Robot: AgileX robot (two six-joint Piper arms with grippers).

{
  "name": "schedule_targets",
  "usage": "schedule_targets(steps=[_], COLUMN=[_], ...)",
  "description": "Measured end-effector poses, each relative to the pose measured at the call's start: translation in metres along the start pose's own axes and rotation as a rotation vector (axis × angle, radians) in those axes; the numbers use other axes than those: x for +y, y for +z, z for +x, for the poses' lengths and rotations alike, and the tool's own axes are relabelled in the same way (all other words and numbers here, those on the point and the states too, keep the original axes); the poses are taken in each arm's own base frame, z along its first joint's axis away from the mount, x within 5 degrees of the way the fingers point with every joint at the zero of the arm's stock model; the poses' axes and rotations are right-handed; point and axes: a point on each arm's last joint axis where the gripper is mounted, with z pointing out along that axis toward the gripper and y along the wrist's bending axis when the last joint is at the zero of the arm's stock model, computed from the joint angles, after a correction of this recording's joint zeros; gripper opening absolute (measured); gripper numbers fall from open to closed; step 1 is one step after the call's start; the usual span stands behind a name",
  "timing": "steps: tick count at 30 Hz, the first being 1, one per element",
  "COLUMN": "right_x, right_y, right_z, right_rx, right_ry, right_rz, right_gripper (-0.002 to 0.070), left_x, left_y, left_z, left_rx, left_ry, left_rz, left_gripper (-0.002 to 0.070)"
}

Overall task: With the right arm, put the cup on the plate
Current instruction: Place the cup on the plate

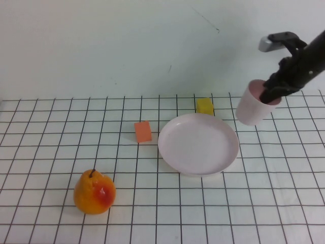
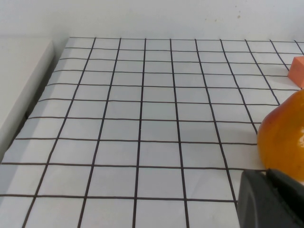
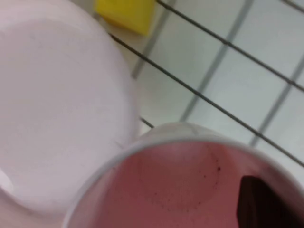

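The cup (image 1: 250, 108) hung right of the plate (image 1: 198, 144); one block (image 1: 143, 131) and a pear (image 1: 94, 192) lay left.

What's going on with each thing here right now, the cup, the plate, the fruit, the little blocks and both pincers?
cup: lifted, tilted, beside the plate, not on it.
plate: flat on the table, nothing on it.
right pincer: shut on the cup's rim, one finger inside.
left pincer: low over the table near the pear; only partly seen.
pear: upright.
orange block: resting, untouched.
yellow block: resting behind the plate.
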Motion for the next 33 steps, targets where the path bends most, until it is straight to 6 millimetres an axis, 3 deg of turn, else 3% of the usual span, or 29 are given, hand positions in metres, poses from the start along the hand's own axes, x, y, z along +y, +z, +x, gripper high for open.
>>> schedule_targets(steps=[5, 8, 11, 15, 22, 25, 30, 33], right_x=[0.071, 0.113, 0.137, 0.141, 0.131, 0.129, 0.129, 0.132], right_y=[-0.003, 0.013, 0.036, 0.050, 0.066, 0.067, 0.067, 0.058], right_z=[-0.036, -0.044, -0.044, -0.043, -0.038, -0.038, -0.038, -0.039], right_rx=[-0.039, 0.000, 0.075, 0.097, 0.148, 0.151, 0.142, 0.140], right_ry=[-0.189, -0.327, -0.415, -0.441, -0.420, -0.405, -0.309, -0.298], right_rz=[-0.047, -0.026, 0.019, 0.036, 0.085, 0.099, 0.110, 0.112], right_gripper=[0.0031, 0.0030, 0.0030, 0.0030, 0.0041, 0.0111, 0.0296, 0.0331], left_x=[0.000, 0.000, 0.000, 0.000, 0.000, 0.000, 0.000, 0.000], left_y=[0.000, 0.000, 0.000, 0.000, 0.000, 0.000, 0.000, 0.000], left_z=[0.000, 0.000, 0.000, 0.000, 0.000, 0.000, 0.000, 0.000], left_rx=[0.000, 0.000, 0.000, 0.000, 0.000, 0.000, 0.000, 0.000], left_ry=[0.000, 0.000, 0.000, 0.000, 0.000, 0.000, 0.000, 0.000], left_rz=[0.000, 0.000, 0.000, 0.000, 0.000, 0.000, 0.000, 0.000], left_gripper=[-0.0003, -0.0003, -0.0004, -0.0005, -0.0005, -0.0005, -0.0005, -0.0005])
